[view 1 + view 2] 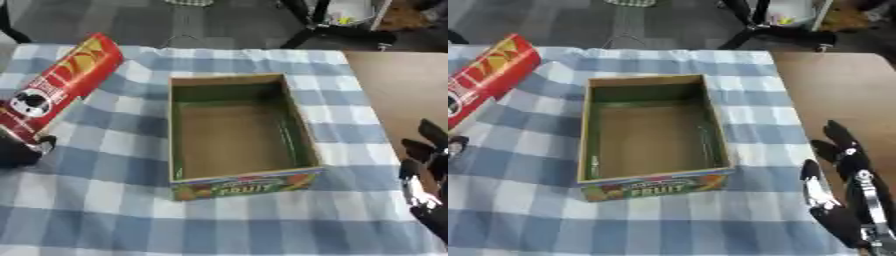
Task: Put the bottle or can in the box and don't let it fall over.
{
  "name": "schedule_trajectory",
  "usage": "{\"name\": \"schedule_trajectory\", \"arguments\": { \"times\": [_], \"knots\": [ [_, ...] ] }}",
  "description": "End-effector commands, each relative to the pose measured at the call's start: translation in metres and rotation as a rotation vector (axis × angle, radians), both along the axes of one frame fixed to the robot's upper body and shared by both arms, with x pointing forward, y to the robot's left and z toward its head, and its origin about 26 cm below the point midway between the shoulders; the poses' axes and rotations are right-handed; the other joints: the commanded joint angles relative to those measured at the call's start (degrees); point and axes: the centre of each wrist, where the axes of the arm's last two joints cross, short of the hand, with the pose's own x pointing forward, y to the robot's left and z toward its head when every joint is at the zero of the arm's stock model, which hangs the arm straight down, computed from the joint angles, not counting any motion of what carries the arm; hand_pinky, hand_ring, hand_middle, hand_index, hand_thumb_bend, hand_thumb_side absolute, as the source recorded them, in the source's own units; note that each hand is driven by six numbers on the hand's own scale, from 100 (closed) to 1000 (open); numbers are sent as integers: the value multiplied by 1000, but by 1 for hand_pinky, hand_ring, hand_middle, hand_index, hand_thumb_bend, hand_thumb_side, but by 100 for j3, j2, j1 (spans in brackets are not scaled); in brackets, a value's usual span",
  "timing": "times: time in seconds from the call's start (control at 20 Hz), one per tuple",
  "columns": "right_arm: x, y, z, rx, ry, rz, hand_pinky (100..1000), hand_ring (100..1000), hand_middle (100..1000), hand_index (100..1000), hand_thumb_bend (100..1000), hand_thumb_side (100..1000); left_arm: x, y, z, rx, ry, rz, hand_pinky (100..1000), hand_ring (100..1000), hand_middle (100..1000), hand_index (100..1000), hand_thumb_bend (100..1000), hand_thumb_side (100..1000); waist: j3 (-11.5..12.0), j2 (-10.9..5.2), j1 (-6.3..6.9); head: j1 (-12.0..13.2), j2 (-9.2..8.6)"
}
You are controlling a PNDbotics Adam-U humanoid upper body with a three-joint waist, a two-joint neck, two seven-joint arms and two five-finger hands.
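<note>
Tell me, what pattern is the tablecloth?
The tablecloth is a blue and white check, clearest in the left eye view.

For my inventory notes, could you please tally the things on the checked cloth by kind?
Red can, held tilted in the left hand: 1
Open cardboard fruit box, nothing inside: 1
Total: 2

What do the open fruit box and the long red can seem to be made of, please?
The open fruit-printed box looks like cardboard: matt brown floor, thin raw-edged walls, printed front. The long red cylindrical can, held tilted in the left hand, looks like glossy printed card or foil-laminated tube; which of these cannot be told.
</note>
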Motion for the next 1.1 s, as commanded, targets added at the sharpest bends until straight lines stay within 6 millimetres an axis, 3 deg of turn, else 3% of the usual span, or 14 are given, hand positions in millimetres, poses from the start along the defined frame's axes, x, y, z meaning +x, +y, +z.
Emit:
{"name": "schedule_trajectory", "arguments": {
  "times": [0.05, 0.55, 0.9, 1.1],
  "knots": [
    [-1, -4, 9, -19, -21, 0, 868, 861, 1000, 934, 100, 478, -2, 8, 22, 6, -48, 23, 590, 588, 540, 622, 100, 100, 7, -109, 34, -19, -7],
    [-1, -5, 9, -21, -21, 0, 868, 859, 1000, 934, 100, 476, -5, 8, 32, -46, -96, 38, 658, 652, 564, 636, 100, 100, 19, -127, 30, -20, -21],
    [-1, -5, 9, -21, -21, -2, 868, 859, 1000, 935, 100, 476, -6, 6, 37, -42, -135, 43, 616, 583, 532, 596, 100, 108, 12, -135, 32, -21, -27],
    [-1, -6, 9, -19, -23, -5, 868, 859, 1000, 934, 100, 476, -7, 0, 44, -31, -160, 22, 504, 488, 519, 579, 100, 130, 8, -147, 31, -25, -44]
  ]
}}
